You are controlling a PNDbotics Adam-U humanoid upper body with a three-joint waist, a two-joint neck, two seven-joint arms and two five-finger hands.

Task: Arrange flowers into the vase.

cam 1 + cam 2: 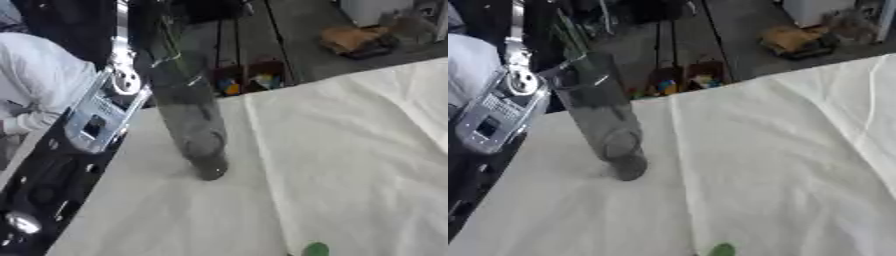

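The left arm enters along the worktop's left edge, but whether its fingers are spread or pinching: cannot tell. Clear vase stands near that edge on the white-covered worktop, likely within reach. Thin stems rise from it. Green bit at near edge.

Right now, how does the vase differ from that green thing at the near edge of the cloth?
The vase is tall, clear and grey-tinted, and it stands on the white cloth toward its left side; the green thing is small, opaque and low against the cloth, cut off by the picture's bottom edge. Thin green stems show at the vase's mouth; the green thing lies apart from it. Both rest on the cloth.
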